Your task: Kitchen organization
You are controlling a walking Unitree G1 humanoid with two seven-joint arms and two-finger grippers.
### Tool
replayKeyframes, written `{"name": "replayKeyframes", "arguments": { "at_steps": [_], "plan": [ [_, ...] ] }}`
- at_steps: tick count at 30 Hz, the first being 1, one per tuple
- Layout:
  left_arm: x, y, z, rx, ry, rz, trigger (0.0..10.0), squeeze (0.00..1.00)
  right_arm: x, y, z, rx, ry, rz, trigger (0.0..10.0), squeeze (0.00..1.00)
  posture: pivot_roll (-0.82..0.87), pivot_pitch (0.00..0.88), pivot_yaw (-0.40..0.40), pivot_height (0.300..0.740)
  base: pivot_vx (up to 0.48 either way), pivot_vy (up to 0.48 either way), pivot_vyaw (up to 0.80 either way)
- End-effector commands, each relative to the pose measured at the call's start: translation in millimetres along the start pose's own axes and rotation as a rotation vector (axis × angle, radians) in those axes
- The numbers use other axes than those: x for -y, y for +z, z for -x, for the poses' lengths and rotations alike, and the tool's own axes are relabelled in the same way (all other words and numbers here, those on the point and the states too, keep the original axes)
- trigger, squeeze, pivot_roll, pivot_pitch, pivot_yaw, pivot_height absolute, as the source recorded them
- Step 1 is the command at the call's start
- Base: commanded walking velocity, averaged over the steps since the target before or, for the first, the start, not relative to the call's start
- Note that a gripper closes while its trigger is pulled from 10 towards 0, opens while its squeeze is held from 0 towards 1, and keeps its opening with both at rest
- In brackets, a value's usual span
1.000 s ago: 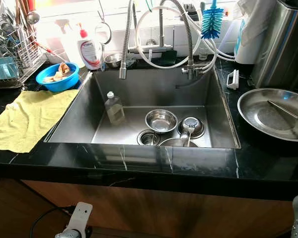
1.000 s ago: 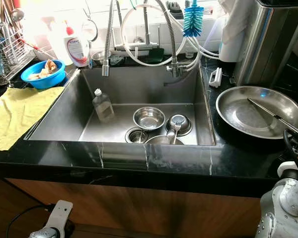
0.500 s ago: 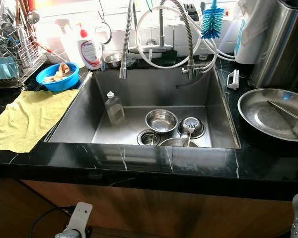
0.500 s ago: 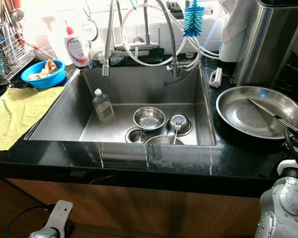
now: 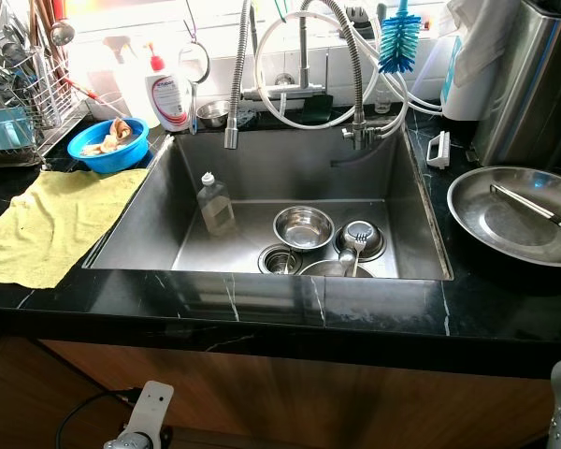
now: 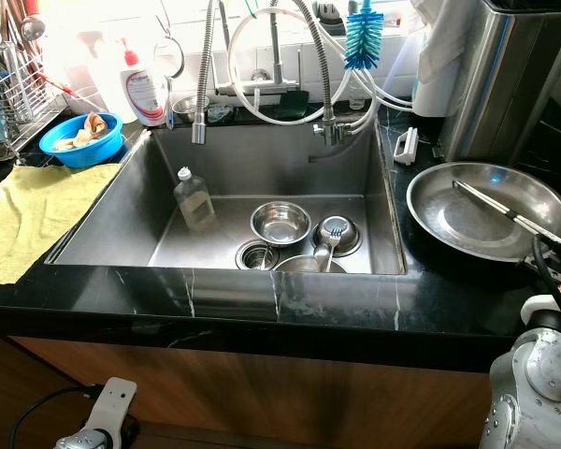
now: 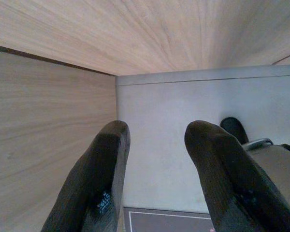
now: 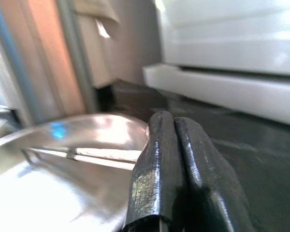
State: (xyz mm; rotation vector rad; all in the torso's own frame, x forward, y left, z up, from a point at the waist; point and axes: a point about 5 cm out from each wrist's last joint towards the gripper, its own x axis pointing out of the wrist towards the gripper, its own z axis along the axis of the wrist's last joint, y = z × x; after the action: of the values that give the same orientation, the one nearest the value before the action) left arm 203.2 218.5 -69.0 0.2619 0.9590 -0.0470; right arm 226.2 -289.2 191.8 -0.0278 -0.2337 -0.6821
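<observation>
Dishes sit in the steel sink [image 5: 150, 220], which is set into the black marble tabletop [image 5: 262, 313]. On the sink floor one steel bowl [image 5: 303, 227] stands near the drain [image 5: 280, 261], a second small bowl [image 5: 362, 239] with a utensil in it stands just beside it to the right, and the rim of a third dish [image 5: 332, 269] shows at the front edge. A clear bottle [image 5: 215, 203] stands upright against the left wall of the sink. Two spring faucets [image 5: 236, 84] hang over the back of the sink, with white hoses looped between them, and a blue brush [image 5: 398, 42] hangs above.

To the right, on the tabletop, lies a wide steel pan [image 6: 486, 220] with a pair of tongs [image 6: 510, 215] resting across it. The right hand [image 8: 171, 159] is low beside this pan's rim, its two black fingers [image 8: 157, 164] pressed together with nothing between them.

To the left of the sink a yellow cloth [image 5: 51, 224] is spread flat. Behind it stands a blue bowl [image 5: 108, 145] with scraps, a white soap bottle [image 5: 168, 94] and a wire rack [image 5: 28, 98] with utensils.

The left hand [image 7: 157, 166] hangs below the tabletop, in front of the wooden cabinet [image 7: 48, 125]; its fingers [image 7: 99, 179] are spread apart and hold nothing.
</observation>
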Motion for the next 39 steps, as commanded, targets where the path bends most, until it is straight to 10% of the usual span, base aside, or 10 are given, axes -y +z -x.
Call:
{"name": "replayKeyframes", "arguments": {
  "at_steps": [1,31,34,35,39],
  "plan": [
    [-6.4,-3.8,0.9,-0.017,0.018,-0.016,10.0,0.0,-16.6,11.3,0.5,0.055,0.097,-0.027,0.0,0.0,-0.2,0.0,0.103,0.74,0.0,0.0,0.0],
    [-3.7,-1.5,0.3,-0.01,0.018,-0.003,10.0,0.0,-69.9,113.1,-4.9,0.388,0.391,-0.156,0.0,0.0,-0.21,0.0,0.099,0.74,0.0,0.0,0.0],
    [-2.7,-1.7,0.2,-0.011,0.016,-0.004,10.0,0.0,-69.6,109.1,-5.9,0.366,0.388,-0.148,1.3,0.0,-0.21,0.0,0.097,0.74,0.0,0.0,0.0],
    [-2.3,-1.8,0.2,-0.012,0.015,-0.004,10.0,0.0,-67.6,105.3,-7.2,0.349,0.373,-0.143,10.0,0.0,-0.21,0.0,0.096,0.74,0.0,0.0,0.0],
    [-2.0,-2.2,0.2,-0.013,0.015,-0.004,10.0,0.0,-63.2,97.1,-8.5,0.304,0.347,-0.148,10.0,0.0,-0.21,0.0,0.096,0.74,0.0,0.0,0.0]
  ]
}}
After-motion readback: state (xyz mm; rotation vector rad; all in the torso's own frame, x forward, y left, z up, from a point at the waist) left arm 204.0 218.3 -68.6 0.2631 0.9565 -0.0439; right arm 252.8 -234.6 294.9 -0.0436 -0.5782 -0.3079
